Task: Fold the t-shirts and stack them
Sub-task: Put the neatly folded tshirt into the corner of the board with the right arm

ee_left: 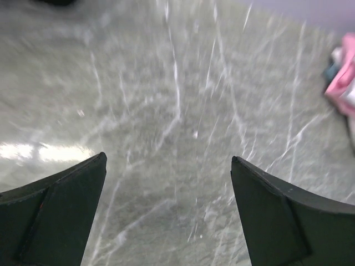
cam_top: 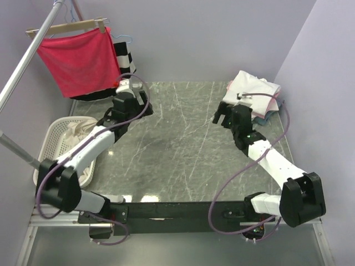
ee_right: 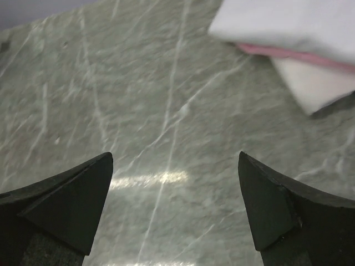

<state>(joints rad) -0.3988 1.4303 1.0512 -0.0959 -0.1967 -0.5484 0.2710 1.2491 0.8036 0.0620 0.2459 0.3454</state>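
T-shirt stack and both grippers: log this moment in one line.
left gripper: open, empty, over table | right gripper: open, empty, beside stack | t-shirt stack: folded, far right corner | laundry basket: cloth inside

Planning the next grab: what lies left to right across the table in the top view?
White plastic laundry basket, left arm's open fingers, right arm's open fingers, stack of folded white and pink t-shirts.

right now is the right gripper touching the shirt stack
Apart. The right wrist view shows bare table between the open right gripper and the shirt stack.
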